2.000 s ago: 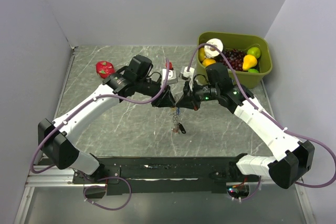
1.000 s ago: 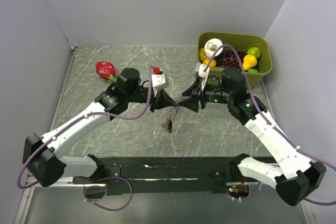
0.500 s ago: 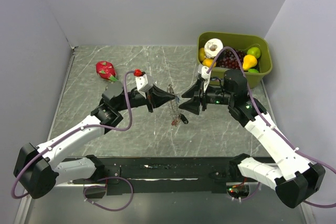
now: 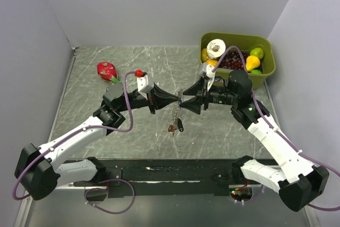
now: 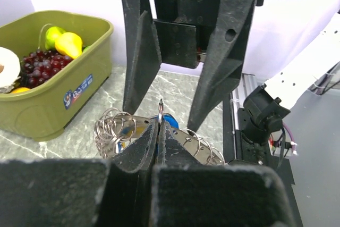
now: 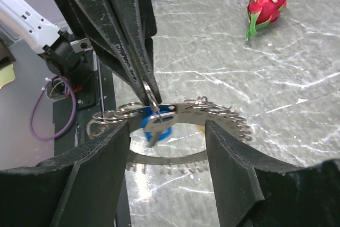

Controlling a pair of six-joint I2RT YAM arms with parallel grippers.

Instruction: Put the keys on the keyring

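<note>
My left gripper [image 5: 160, 123] is shut on a small split ring [image 6: 150, 97], and a key with a blue tag [image 6: 158, 126] hangs from that ring. Behind it curves the big metal keyring band [image 6: 215, 111], which carries several small rings [image 5: 112, 127]. My right gripper [image 6: 167, 127] faces the left one tip to tip, open, with its fingers [image 6: 101, 168] either side of the blue key and not touching it. In the top view the left gripper [image 4: 172, 98] and right gripper [image 4: 187, 103] meet above the table's middle, with the keyring [image 4: 178, 106] between them.
A chain with a black fob [image 4: 180, 125] dangles below the keyring. A green bin [image 4: 267, 69] of fruit stands at the back right, close behind the right arm. A dragon fruit [image 4: 107, 70] lies at the back left. The black base rail [image 4: 170, 171] runs along the near edge.
The left gripper has moved up, still at the right gripper's tips, carrying the ring. The right gripper's jaws have widened off the key. The fob has swung slightly.
</note>
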